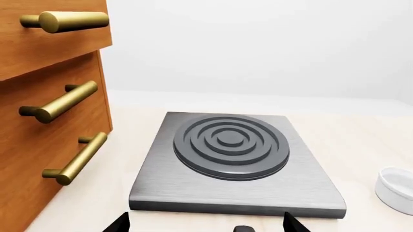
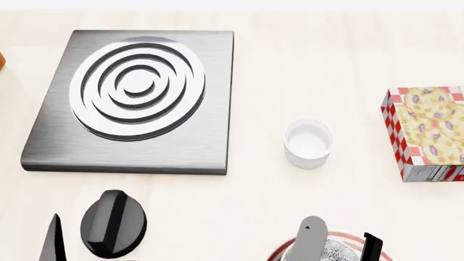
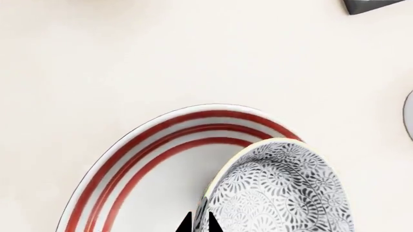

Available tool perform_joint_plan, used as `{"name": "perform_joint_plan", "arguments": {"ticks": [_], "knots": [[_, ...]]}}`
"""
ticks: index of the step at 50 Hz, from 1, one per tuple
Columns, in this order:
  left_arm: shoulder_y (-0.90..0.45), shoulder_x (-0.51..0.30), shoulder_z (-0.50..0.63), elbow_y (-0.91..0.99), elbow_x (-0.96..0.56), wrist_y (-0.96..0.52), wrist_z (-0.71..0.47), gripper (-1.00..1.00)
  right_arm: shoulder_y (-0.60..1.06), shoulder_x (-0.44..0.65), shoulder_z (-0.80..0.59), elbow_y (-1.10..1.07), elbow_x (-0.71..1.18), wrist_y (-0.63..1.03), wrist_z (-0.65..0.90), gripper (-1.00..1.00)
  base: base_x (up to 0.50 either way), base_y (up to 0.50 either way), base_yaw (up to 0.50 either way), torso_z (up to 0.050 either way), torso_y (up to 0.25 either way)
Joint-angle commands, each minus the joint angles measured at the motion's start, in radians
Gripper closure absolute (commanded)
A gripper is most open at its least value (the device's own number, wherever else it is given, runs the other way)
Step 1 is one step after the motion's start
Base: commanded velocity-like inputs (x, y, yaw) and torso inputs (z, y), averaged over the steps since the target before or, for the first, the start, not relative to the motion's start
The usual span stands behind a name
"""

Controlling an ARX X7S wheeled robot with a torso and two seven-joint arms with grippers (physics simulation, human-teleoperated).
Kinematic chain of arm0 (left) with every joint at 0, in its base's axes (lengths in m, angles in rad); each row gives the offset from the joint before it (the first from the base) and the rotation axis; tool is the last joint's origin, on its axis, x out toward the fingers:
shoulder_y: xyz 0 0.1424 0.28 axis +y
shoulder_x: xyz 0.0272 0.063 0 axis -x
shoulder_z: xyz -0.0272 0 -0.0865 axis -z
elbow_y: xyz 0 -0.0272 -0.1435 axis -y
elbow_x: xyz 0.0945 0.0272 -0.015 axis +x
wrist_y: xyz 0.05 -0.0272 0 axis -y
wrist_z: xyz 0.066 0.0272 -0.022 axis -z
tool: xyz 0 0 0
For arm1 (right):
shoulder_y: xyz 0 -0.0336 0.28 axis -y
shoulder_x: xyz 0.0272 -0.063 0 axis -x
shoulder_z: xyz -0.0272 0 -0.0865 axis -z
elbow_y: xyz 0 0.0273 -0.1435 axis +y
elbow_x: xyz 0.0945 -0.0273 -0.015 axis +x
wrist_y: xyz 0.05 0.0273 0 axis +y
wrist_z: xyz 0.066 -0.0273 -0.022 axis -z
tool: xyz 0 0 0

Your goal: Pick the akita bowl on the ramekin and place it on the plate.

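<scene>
Akita bowl (image 3: 284, 193) is pinched at its rim by the right gripper (image 3: 199, 223) and sits over the plate (image 3: 148, 145), inside the red rings; whether it rests on the plate or hangs just above cannot be told. Ramekin (image 2: 308, 143) stands empty, well apart. Judgement: placing step in hand; next move calls for lowering if needed, then releasing and lifting clear without dragging the bowl. Left gripper (image 1: 206, 223) shows tips spread, holding nothing. Pale counter (image 2: 326, 65) carries a hob plate (image 2: 138, 98) and food box (image 2: 427, 133); wooden drawers (image 1: 45, 111) alongside
</scene>
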Motion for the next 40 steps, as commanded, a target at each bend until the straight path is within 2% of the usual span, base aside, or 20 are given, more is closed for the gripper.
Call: {"name": "perform_joint_plan", "arguments": {"ticks": [1,28,38,39,40], "knots": [[0.000,-0.003,0.003,0.001,-0.001,0.002,-0.004,-1.00,-0.051,-0.004,0.020,0.019,0.003,-0.039,0.036,1.00,0.00,0.00,0.00,0.000,0.000],[-0.005,-0.011,0.006,0.001,-0.007,0.002,-0.015,-1.00,-0.125,0.005,0.033,0.046,0.018,-0.087,0.077,1.00,0.00,0.00,0.00,0.000,0.000],[-0.002,-0.014,0.000,0.003,-0.024,0.007,-0.012,-1.00,-0.178,-0.027,0.027,0.095,0.011,-0.133,0.112,1.00,0.00,0.00,0.00,0.000,0.000],[-0.002,-0.015,0.000,0.005,-0.024,0.006,-0.013,-1.00,-0.186,-0.029,0.026,0.097,0.012,-0.138,0.114,-1.00,0.00,0.00,0.00,0.000,0.000],[-0.002,-0.015,0.000,0.006,-0.025,0.006,-0.013,-1.00,-0.187,-0.032,0.024,0.099,0.011,-0.137,0.116,-1.00,0.00,0.00,0.00,0.000,0.000]]}}
